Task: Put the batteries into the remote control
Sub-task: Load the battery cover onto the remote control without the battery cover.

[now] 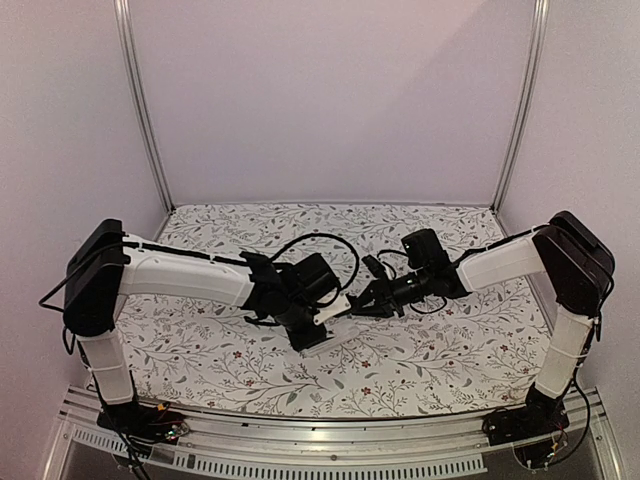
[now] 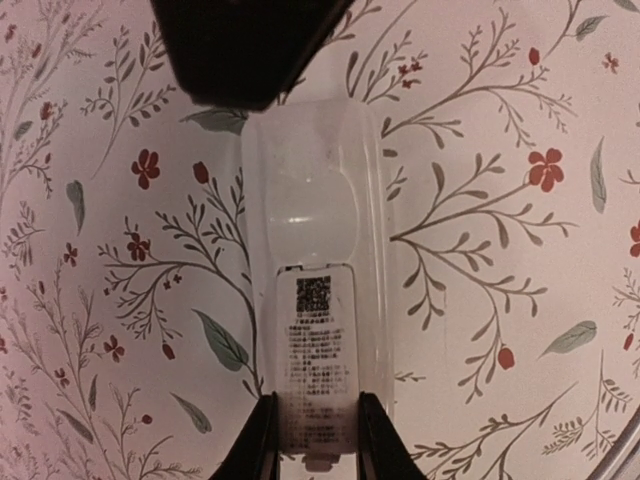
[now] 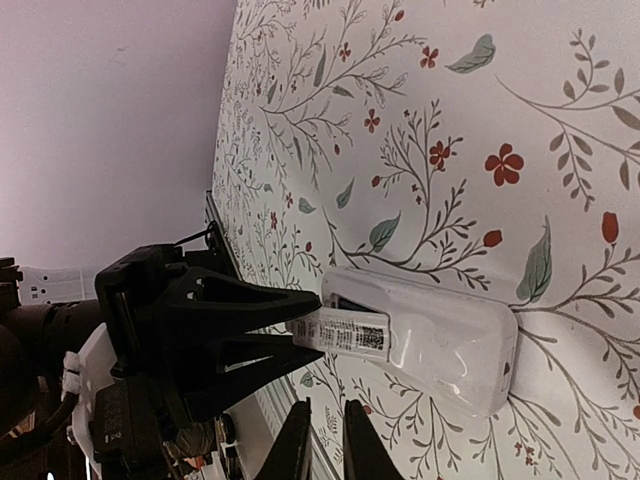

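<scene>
In the left wrist view, the left hand is running off the bottom edge, and its fingers are covering both sides of the end of the remote control's battery cover that they are clamping. A dark, blurred shape, cut off by the top edge, is beside the remote control's far end. The label is carrying print too small to read. In the right wrist view, the right hand is being cut off by the bottom edge; nothing is sitting between its fingers.
</scene>
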### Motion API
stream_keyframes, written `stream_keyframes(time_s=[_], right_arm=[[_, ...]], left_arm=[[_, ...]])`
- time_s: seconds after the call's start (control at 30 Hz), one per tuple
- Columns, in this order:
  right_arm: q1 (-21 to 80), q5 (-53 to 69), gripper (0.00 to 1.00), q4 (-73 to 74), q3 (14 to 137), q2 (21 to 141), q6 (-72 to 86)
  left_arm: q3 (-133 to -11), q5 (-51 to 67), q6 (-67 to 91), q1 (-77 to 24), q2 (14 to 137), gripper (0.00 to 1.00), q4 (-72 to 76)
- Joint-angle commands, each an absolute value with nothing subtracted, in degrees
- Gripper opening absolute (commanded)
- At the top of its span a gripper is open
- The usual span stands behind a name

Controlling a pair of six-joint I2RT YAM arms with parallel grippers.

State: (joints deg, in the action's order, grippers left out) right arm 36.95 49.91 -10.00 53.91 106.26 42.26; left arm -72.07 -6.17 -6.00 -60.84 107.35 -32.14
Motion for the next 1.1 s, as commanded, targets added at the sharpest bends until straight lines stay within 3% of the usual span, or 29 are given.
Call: stream_keyframes(time_s=[0.0,0.3,0.53,1.07], right_arm=[[36.67,50.71,0.11,-11.07,53.6,107.4,42.32],[37.44,51.09,0.11,-11.66,53.79,108.1,42.84],[37.67,51.18,0.11,-11.87,53.79,108.3,43.08],[37.63,51.07,0.11,-11.88,53.83,108.19,43.08]], left_arm=[[-73.45,-6.1,-6.62,-60.03,109.15,0.16,-32.65],[-74.25,-5.67,-5.99,-60.03,110.95,0.2,-33.71],[-74.27,-5.65,-5.8,-60.04,110.96,0.31,-34.94],[-75.12,-5.56,-5.58,-59.74,108.63,0.43,-35.32]])
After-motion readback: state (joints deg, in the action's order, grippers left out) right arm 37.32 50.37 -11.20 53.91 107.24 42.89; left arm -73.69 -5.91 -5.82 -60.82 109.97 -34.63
